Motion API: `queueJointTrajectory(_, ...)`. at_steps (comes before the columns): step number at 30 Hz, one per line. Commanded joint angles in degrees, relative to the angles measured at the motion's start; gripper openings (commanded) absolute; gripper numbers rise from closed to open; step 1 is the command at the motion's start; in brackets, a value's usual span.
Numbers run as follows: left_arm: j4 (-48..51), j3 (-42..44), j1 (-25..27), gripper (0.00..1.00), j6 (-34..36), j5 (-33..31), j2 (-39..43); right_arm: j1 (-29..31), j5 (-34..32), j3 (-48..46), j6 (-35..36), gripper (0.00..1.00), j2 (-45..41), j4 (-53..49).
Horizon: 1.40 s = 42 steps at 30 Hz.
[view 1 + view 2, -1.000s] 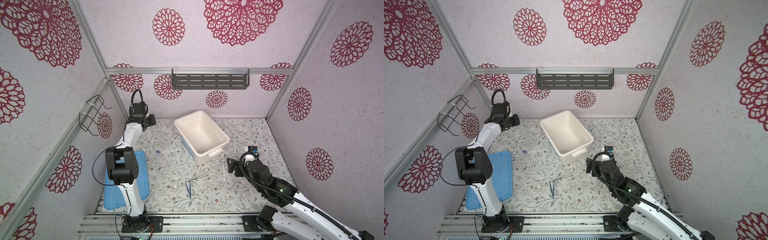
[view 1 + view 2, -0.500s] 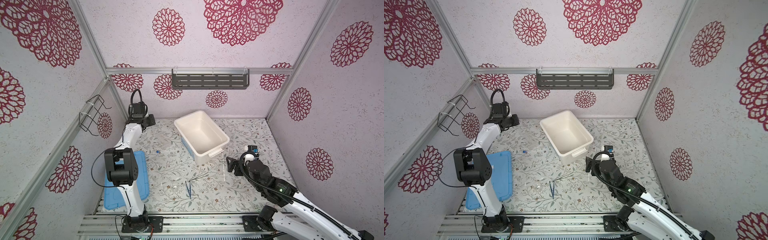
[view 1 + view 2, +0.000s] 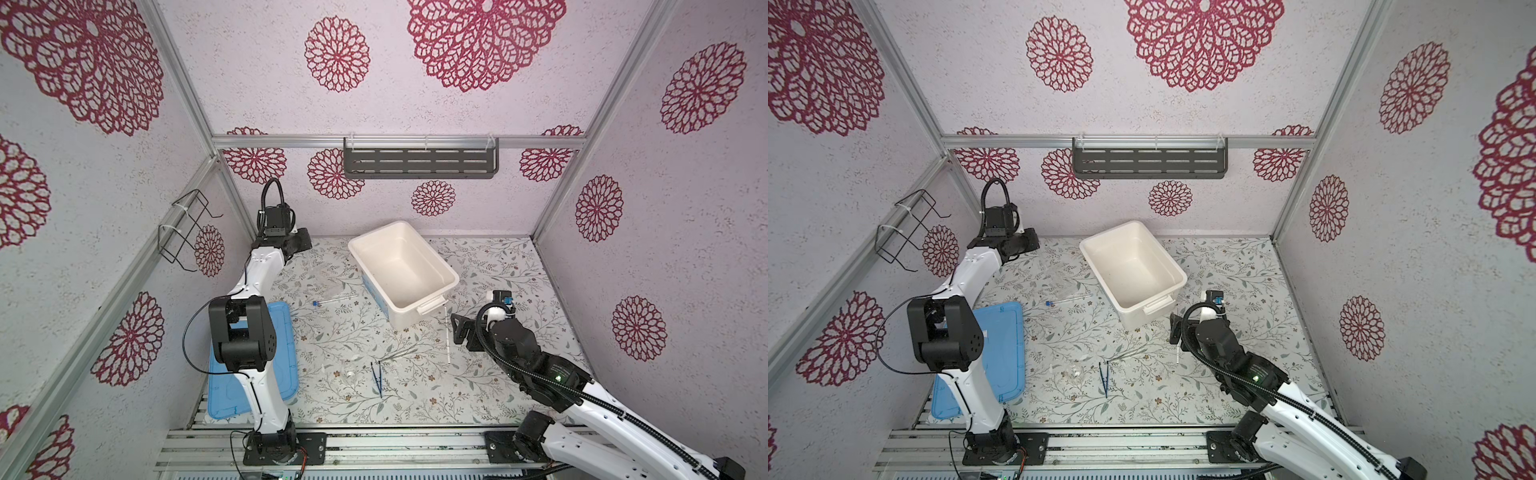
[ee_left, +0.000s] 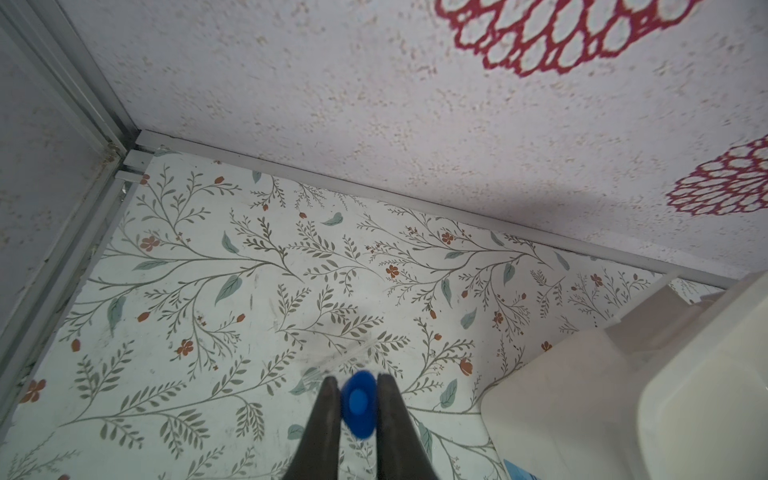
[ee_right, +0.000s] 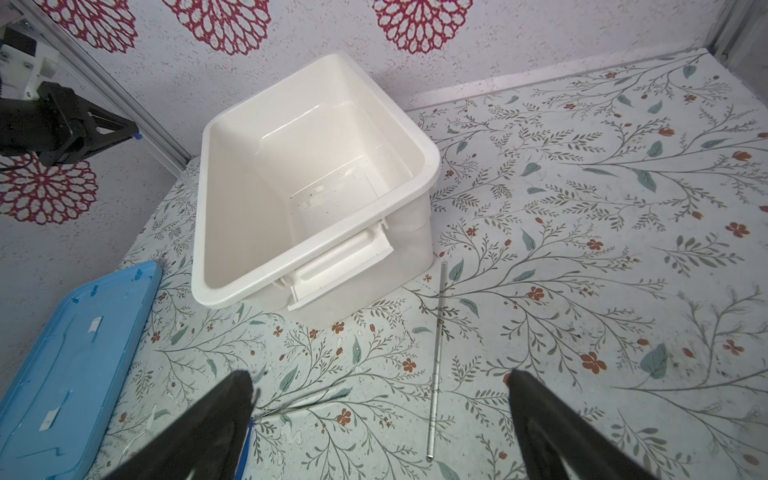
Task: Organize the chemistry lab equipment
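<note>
My left gripper (image 4: 357, 379) is shut on a clear tube by its blue cap (image 4: 358, 409), well above the mat near the back-left corner; in both top views it shows as a dark head (image 3: 303, 243) (image 3: 1030, 243). A second blue-capped tube (image 3: 334, 299) (image 3: 1068, 300) lies on the mat left of the tub. My right gripper (image 5: 380, 376) (image 3: 457, 332) stands wide open and empty above the thin white rod (image 5: 436, 357) (image 3: 446, 336). The silvery tool (image 3: 397, 354) (image 5: 307, 399), dark blue tweezers (image 3: 377, 378) (image 3: 1104, 378) and a small clear vessel (image 3: 351, 374) lie at the front centre.
The big white tub (image 3: 399, 318) (image 5: 316, 286) stands open at the back centre, with nothing showing inside it. A flat light-blue lid (image 3: 284, 353) (image 5: 70, 357) lies at the front left, partly under the left arm. Walls close in on three sides, with a dark shelf (image 3: 419, 162) on the back wall.
The left arm has shifted slightly, with the tube still in its grip. The right arm has barely moved and its jaws stay wide.
</note>
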State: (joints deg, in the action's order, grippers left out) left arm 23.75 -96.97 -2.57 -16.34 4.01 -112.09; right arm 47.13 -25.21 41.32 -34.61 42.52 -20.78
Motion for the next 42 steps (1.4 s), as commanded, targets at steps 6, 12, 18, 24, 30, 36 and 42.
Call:
queueJointTrajectory(6, -0.8, 2.21, -0.17, 0.13, 0.43, -0.44, 1.34, -0.2, -0.01, -0.26, -0.63, 0.99, -0.51, 1.78)
queueJointTrajectory(12, -1.38, 3.28, -0.2, 0.13, 0.57, -0.59, 1.62, -0.2, 0.21, -0.22, -0.85, 0.99, -0.12, 1.93)
queueJointTrajectory(18, -1.93, 3.23, -0.15, 0.15, 0.34, -0.3, 1.38, -0.2, 0.07, -0.15, -0.81, 0.99, -0.25, 1.88)
queueJointTrajectory(24, -1.79, 3.5, -0.07, 0.17, 0.31, 0.23, 1.09, -0.2, -0.01, -0.31, -1.14, 0.99, -0.4, 1.83)
queueJointTrajectory(30, -2.03, 4.27, 0.02, 0.18, 0.22, 0.34, 1.02, -0.2, -0.03, -0.52, -1.42, 0.99, -0.66, 1.85)
queueJointTrajectory(36, -1.42, 3.67, 0.01, 0.22, 0.3, 0.29, 0.38, -0.24, -0.01, -0.43, -1.38, 0.99, -0.94, 1.58)
queueJointTrajectory(42, -1.5, 3.56, 0.01, 0.34, 0.2, 0.37, 1.02, -0.2, -0.18, -0.49, -1.74, 0.99, -1.0, 1.53)
